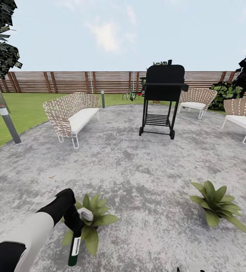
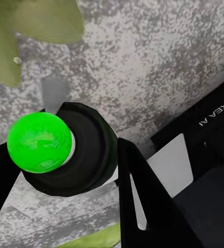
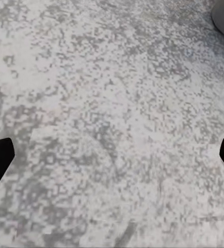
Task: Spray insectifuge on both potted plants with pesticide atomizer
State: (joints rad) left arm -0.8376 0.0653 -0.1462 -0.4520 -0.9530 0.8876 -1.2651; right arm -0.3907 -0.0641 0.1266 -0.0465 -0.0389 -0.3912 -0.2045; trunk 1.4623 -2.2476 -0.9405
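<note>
A: Where is the pesticide atomizer (image 1: 74, 247)?

B: The left end effector (image 1: 76, 226) is clenched around it, bottle hanging down, just beside the near potted plant (image 1: 94, 221). In the left wrist view its top (image 2: 40, 143) looks green.

A: And the right end effector (image 3: 112, 155)?

B: Released, fingers wide apart over the paved area (image 1: 138, 166). The other potted plant (image 1: 217, 204) stands well apart.
</note>
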